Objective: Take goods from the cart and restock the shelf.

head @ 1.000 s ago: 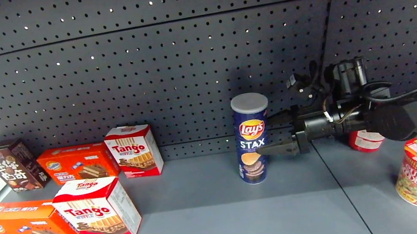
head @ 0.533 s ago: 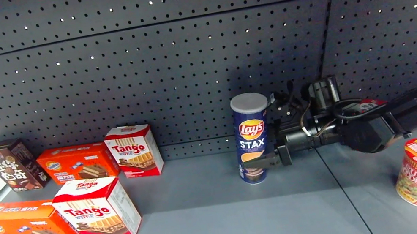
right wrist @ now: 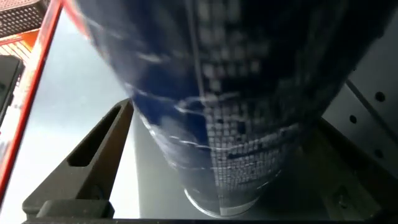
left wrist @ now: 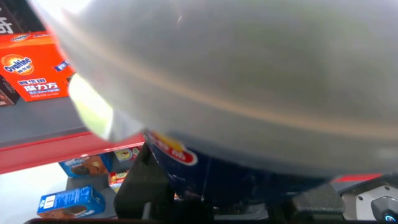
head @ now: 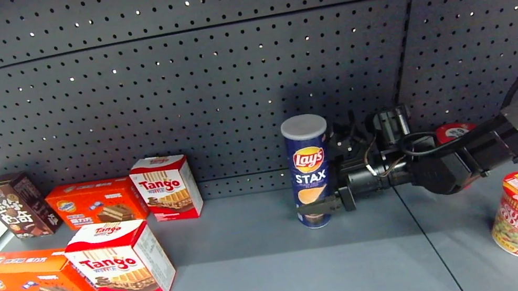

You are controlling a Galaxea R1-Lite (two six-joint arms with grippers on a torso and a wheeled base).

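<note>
Since the shelf (head: 261, 278) has bare deck on every side of the fingers, the step in hand looks like grasping the chips can (head: 310, 173). That can stands upright on the deck, low between the fingers (right wrist: 93, 155) of the right gripper (head: 321, 202). The second can (left wrist: 242, 180) sits in the left gripper (left wrist: 217, 208), clenched there with its lid toward the wrist. The right fingers are spread, and a gap shows between one finger and the can's wall. To do this well, I judge, close them on the can, kept level. Neither tip should clip so tall and tippy a can.
</note>
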